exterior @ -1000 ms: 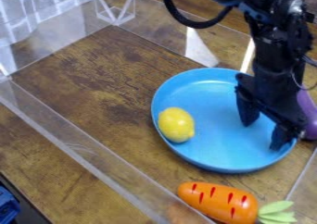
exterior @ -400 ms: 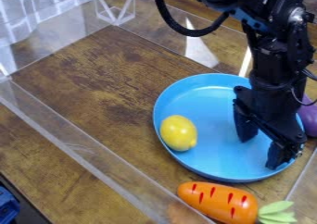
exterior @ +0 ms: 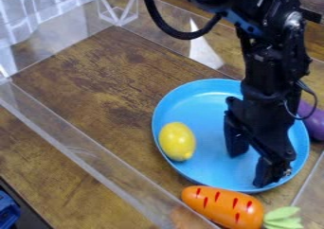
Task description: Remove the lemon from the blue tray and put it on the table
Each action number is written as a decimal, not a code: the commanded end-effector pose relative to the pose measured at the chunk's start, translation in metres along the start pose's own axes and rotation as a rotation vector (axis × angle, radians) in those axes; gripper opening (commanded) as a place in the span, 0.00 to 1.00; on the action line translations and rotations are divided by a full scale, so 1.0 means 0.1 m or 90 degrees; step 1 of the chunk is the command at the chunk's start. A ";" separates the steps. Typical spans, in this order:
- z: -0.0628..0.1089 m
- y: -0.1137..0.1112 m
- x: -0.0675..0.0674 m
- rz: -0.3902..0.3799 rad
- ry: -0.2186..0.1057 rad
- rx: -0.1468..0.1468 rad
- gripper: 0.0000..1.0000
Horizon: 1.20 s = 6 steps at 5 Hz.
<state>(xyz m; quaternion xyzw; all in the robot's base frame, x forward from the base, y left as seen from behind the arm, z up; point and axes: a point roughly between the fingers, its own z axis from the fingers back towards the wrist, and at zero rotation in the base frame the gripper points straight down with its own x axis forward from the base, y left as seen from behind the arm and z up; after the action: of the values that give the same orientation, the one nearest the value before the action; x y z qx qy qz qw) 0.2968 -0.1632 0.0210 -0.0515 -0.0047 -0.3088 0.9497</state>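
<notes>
The lemon [exterior: 177, 141], a small bright yellow oval, lies at the left edge inside the blue tray [exterior: 200, 106]. The tray is a round shallow blue plate on the dark wood-plank table [exterior: 101, 81]. My gripper [exterior: 253, 157] points straight down over the right part of the tray, well to the right of the lemon and apart from it. Its two black fingers stand open with nothing between them, their tips low near the tray's floor.
An orange carrot [exterior: 225, 206] with a green top lies in front of the tray near the bottom edge. A purple object [exterior: 315, 125] peeks out at the right, behind the arm. Clear acrylic walls [exterior: 76, 152] border the table.
The gripper has moved toward the near side of the tray and slightly left, staying open. The tray and lemon have shifted a little to the left and nearer.
</notes>
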 end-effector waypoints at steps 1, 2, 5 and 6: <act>-0.06 0.03 -0.05 0.030 0.012 0.003 0.00; -0.02 0.02 -0.05 0.049 0.012 0.009 0.00; 0.56 -0.03 0.07 0.130 0.011 0.062 0.00; 0.85 0.01 0.10 0.187 0.011 0.086 0.00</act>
<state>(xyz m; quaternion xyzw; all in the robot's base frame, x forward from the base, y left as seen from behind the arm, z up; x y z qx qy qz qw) 0.3003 -0.1556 0.0749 0.0283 0.0365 -0.1690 0.9845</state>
